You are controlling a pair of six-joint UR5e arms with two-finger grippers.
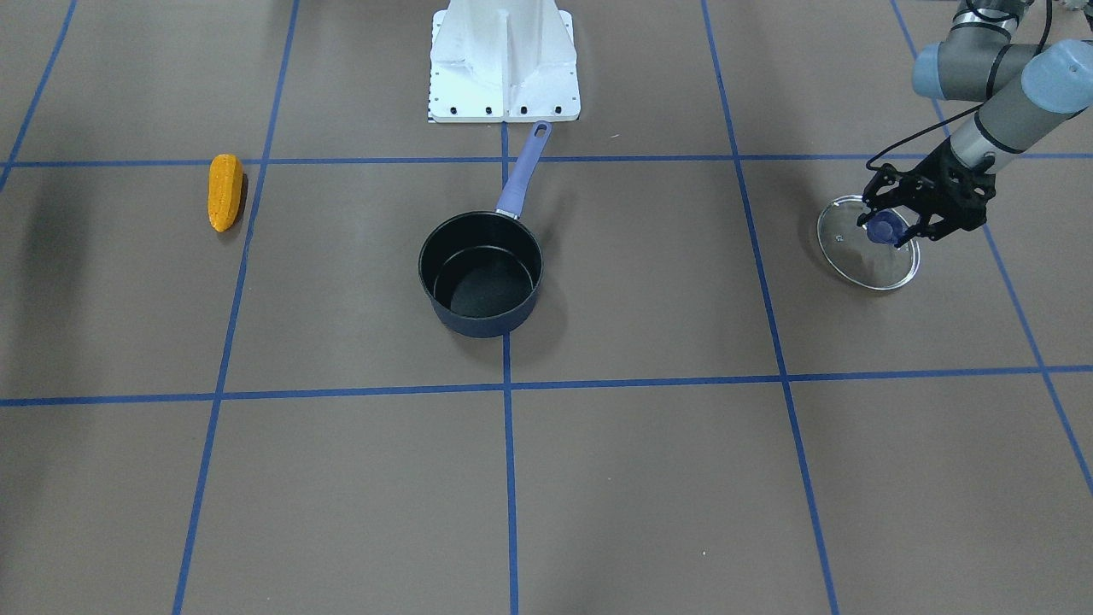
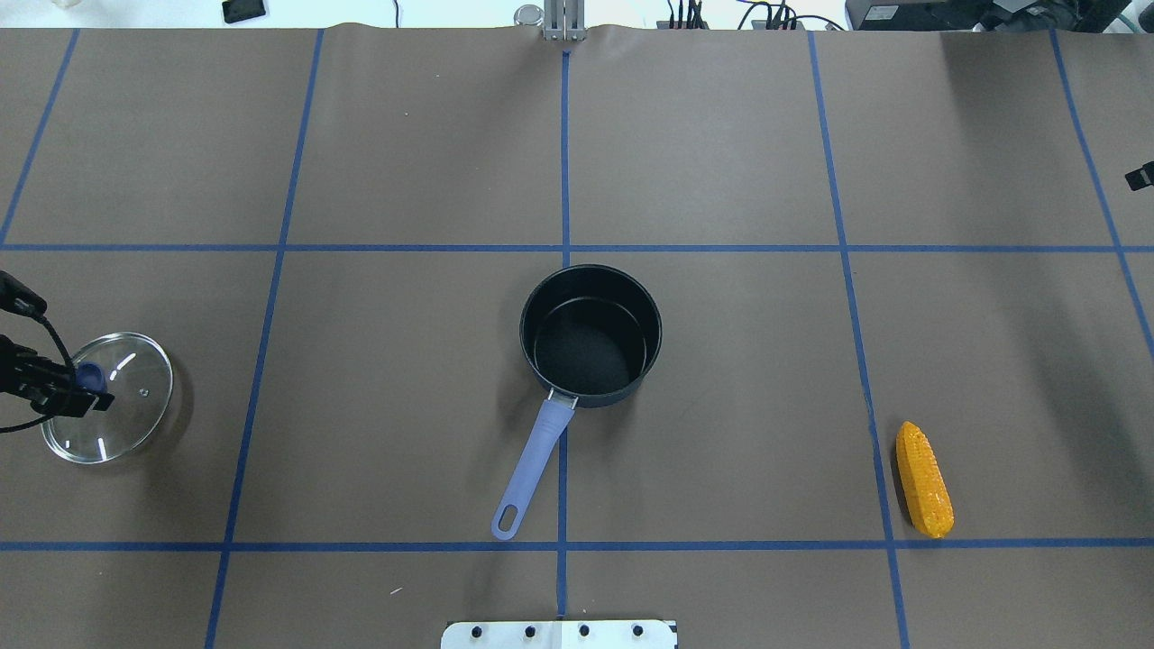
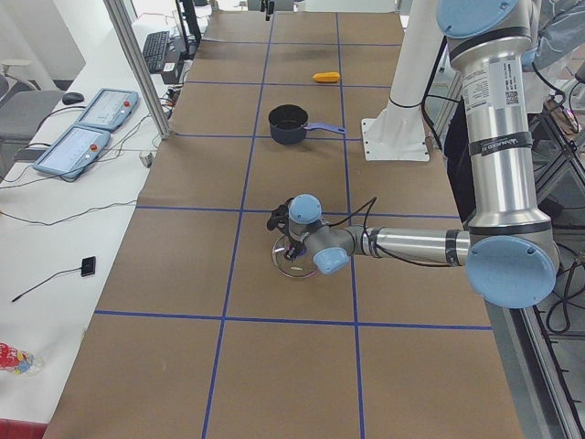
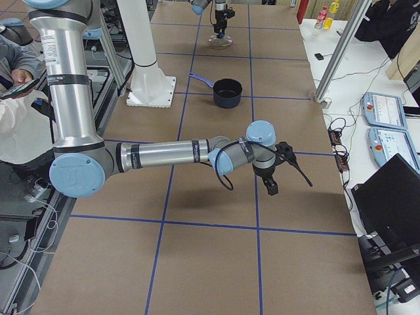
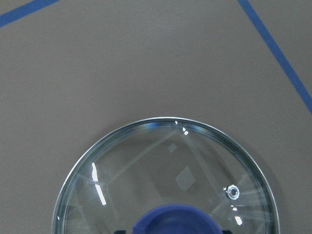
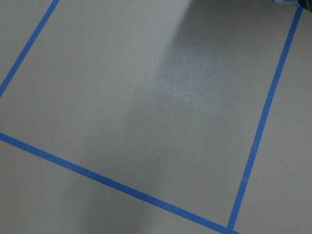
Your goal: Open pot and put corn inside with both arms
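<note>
At the lid: I am holding the left gripper (image 1: 888, 229) down over the glass lid (image 1: 879, 266), far out on the robot's left and well apart from the pot (image 2: 590, 347). I am judging that spot right, since it is keeping the lid out of the other arm's path.
Left fingers: they are sitting tight against both sides of the purple knob (image 5: 175, 220), so I am reading them as closed on it (the wrist view is showing only the knob's top). The lid is looking flat on the surface (image 2: 721, 406).
Pot: it is standing uncovered at the middle of the surface, with its handle (image 2: 534, 460) pointing back toward the robot's base (image 2: 559, 634) and nothing lying inside. I am counting the opening as done.
Corn (image 2: 924, 478): it is lying on its side on the robot's right, just beside a blue tape line (image 2: 879, 451) and well apart from the pot. No fingers are touching it.
Right gripper (image 4: 286, 167): it is hovering over bare surface, away from the corn. Its fingers are open.
Next, as I am judging it: I am planning to bring the right arm to the corn and pinch across its width, since the tapered cob is likely to roll.
</note>
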